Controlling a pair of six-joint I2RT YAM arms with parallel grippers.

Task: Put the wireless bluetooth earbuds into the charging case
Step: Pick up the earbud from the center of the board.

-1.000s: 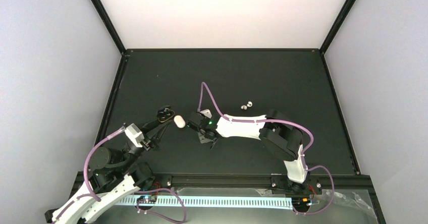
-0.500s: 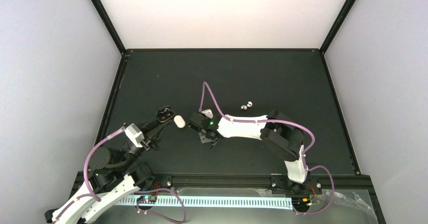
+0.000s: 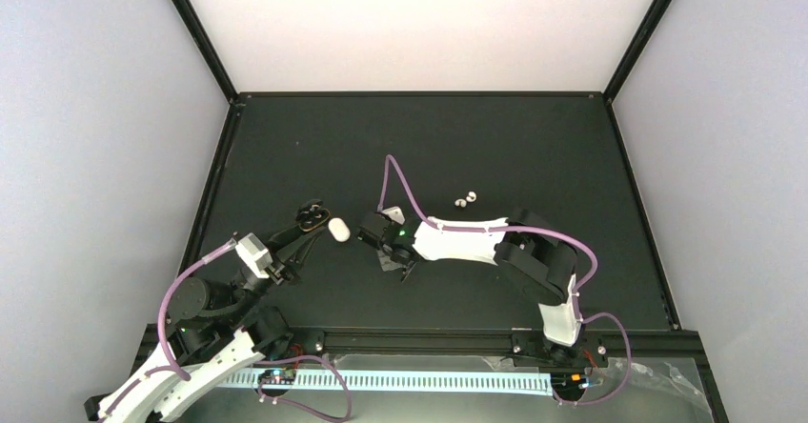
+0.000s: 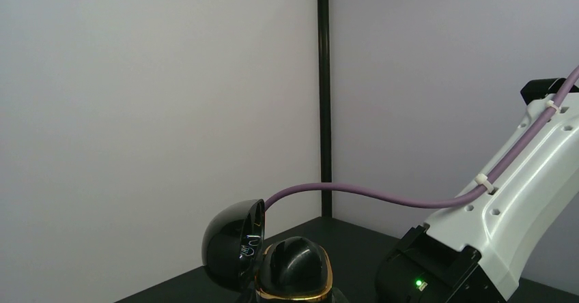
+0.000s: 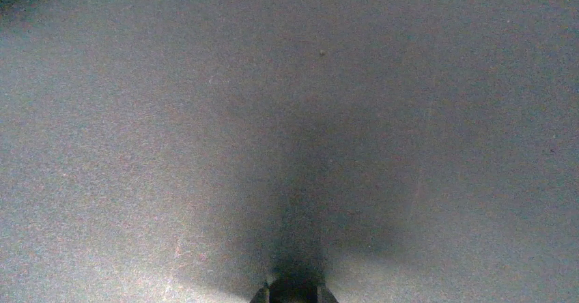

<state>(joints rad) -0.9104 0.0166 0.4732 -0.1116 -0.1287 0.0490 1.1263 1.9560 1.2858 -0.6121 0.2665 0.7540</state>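
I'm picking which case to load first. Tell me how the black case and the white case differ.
The black case has a gold rim; the white case is plain white. The black case's lid stands open; the white case looks shut, a smooth pebble. The black case sits at the left gripper's tips; the white case lies free beside it. Both are small and rounded.

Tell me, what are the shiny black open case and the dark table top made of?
The glossy black open charging case looks like polished hard plastic: it mirrors light. The dark table top looks matte and finely grainy, maybe a rubbery mat or coated board.
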